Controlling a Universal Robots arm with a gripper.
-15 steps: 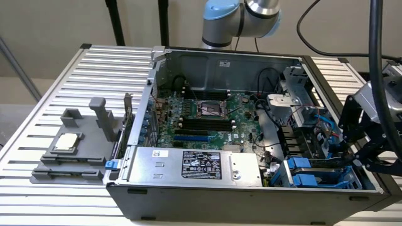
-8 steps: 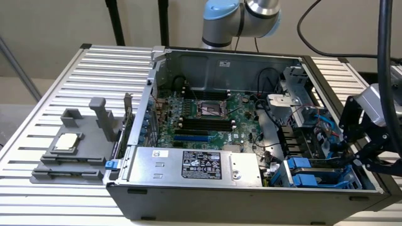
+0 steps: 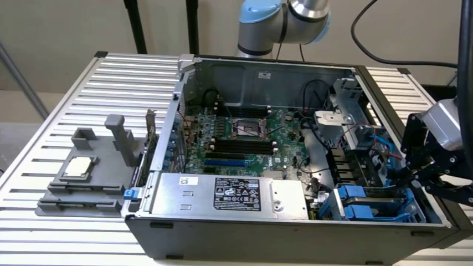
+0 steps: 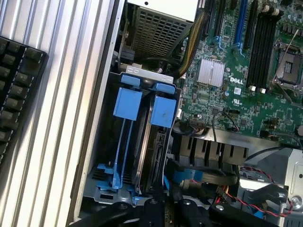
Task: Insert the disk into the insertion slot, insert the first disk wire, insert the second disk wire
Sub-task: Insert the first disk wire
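Note:
The insertion slot (image 3: 347, 208), a grey cage with bright blue latch tabs (image 4: 128, 101), sits in the case's front corner at the exterior view's right. The disk (image 4: 155, 158) stands edge-on inside it, dark, between the blue carrier rails. A blue flat wire (image 4: 201, 174) lies just beside the cage's inner end, over a row of black ports. My gripper (image 3: 422, 174) hangs at the case's right wall, just above and behind the cage. In the wrist view its black body (image 4: 156, 210) sits close over the cage's near end, by the blue wire's plug.
A silver power-supply box (image 3: 229, 194) with a black label fills the front of the case beside the cage. The green motherboard (image 3: 244, 138) lies behind it. On the slatted table (image 3: 126, 77) stands a grey fixture (image 3: 88, 177). A black keyboard (image 4: 16, 85) lies outside the case wall.

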